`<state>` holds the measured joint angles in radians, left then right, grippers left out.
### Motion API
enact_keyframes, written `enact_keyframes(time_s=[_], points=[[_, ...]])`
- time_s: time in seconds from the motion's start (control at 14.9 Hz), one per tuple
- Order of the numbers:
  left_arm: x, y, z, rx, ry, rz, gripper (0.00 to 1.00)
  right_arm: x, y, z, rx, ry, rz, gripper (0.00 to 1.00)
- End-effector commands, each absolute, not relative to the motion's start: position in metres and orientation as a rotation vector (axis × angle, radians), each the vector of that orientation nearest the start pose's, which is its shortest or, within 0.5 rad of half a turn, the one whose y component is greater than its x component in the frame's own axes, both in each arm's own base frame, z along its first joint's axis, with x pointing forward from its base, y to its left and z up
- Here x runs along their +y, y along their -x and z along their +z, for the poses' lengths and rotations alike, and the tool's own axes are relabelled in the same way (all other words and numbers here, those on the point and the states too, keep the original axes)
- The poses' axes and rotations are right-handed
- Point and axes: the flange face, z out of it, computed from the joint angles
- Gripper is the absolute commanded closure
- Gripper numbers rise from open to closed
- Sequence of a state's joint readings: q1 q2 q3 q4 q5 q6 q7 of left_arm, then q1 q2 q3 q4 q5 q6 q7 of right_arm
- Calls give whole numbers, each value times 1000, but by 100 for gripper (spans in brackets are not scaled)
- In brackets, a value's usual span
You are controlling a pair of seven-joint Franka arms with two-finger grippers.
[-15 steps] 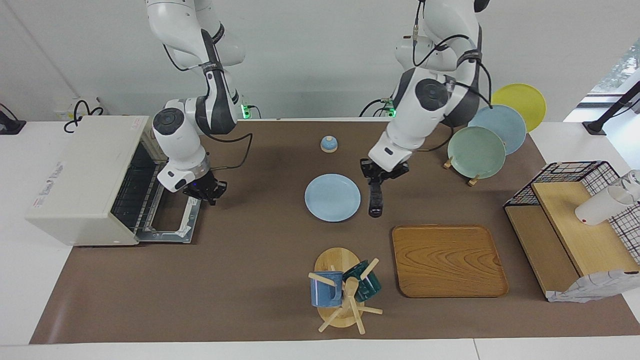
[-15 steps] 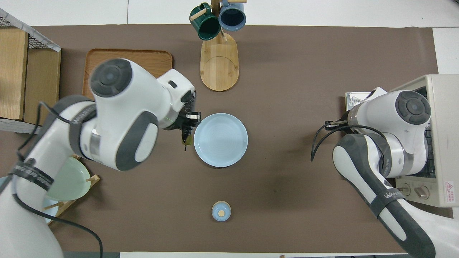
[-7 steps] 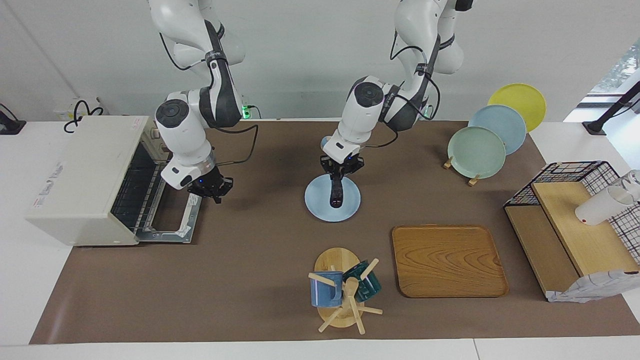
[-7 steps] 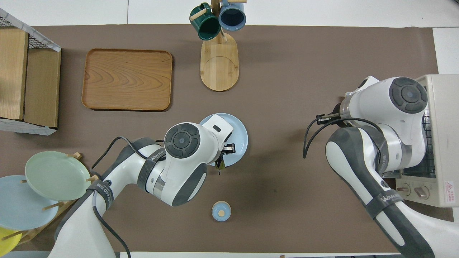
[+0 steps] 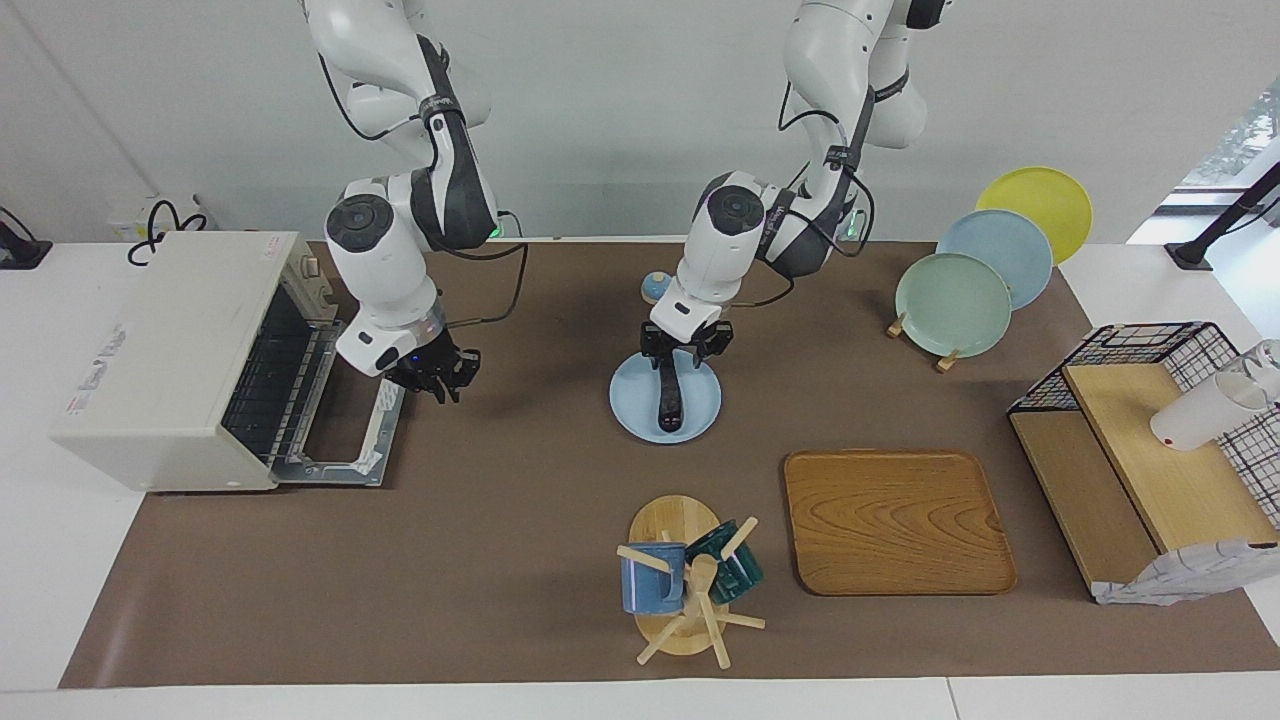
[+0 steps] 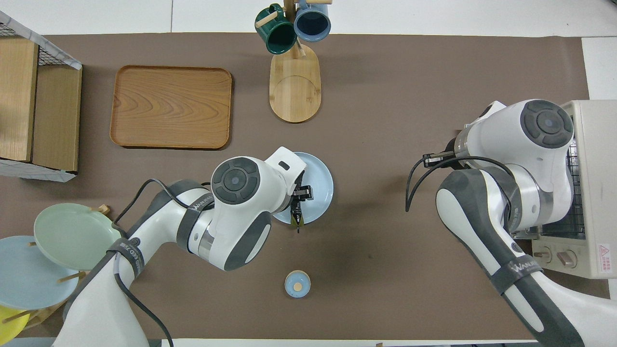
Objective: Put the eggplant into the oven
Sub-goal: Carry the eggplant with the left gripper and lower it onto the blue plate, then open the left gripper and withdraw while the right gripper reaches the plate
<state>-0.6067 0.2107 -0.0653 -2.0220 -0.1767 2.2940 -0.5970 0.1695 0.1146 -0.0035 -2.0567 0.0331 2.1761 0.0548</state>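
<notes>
Your oven (image 5: pixel 170 360) sits at the right arm's end of the worktop (image 5: pixel 480 560), door (image 5: pixel 345 440) dropped flat, wire rack visible inside. The right tool (image 5: pixel 437 378) hangs just off the open door's edge, over bare worktop; its fingers are slightly apart.

Mid-worktop: a light blue plate (image 5: pixel 700 400). The eggplant (image 5: pixel 668 395) lies along it, dark and slim, its tip reaching toward the plate's rim away from the robots. Your left tool (image 5: pixel 684 345) is at the stem end, over the plate's rim nearest the robots, letting go of the eggplant. In the overhead view the left arm's wrist hides most of the eggplant (image 6: pixel 295 214); only the stem end shows at the plate (image 6: pixel 320 178) edge.

A small blue lidded jar (image 5: pixel 655 288) stands nearer the robots than the plate. A mug rack (image 5: pixel 685 590) holding a blue and a green mug stands farther out, with a wooden tray (image 5: pixel 895 520) beside it. Toward the left arm's end: a rack of three plates (image 5: pixel 955 300) and a wire basket shelf (image 5: pixel 1150 350).
</notes>
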Motion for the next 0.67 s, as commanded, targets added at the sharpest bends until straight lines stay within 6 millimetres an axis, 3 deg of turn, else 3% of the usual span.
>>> enact_keyframes(time_s=[0.0, 0.13, 0.2, 0.4, 0.54, 0.6], points=[[-325, -511, 401, -103, 3309, 77, 0, 138, -570, 398, -200, 3093, 8, 80], [-285, -543, 424, -115, 3314, 54, 0, 162, -570, 405, -209, 3086, -12, 79], [-264, -557, 437, -126, 3313, 42, 0, 188, -568, 414, -193, 3081, -35, 79], [-191, -592, 471, -98, 3254, 2, 0, 303, -587, 429, -170, 3088, -27, 76], [-153, -598, 489, -30, 3250, 6, 0, 385, -598, 417, -132, 3120, 22, 76], [-135, -599, 497, -15, 3250, 0, 0, 414, -599, 408, -125, 3116, -17, 76]])
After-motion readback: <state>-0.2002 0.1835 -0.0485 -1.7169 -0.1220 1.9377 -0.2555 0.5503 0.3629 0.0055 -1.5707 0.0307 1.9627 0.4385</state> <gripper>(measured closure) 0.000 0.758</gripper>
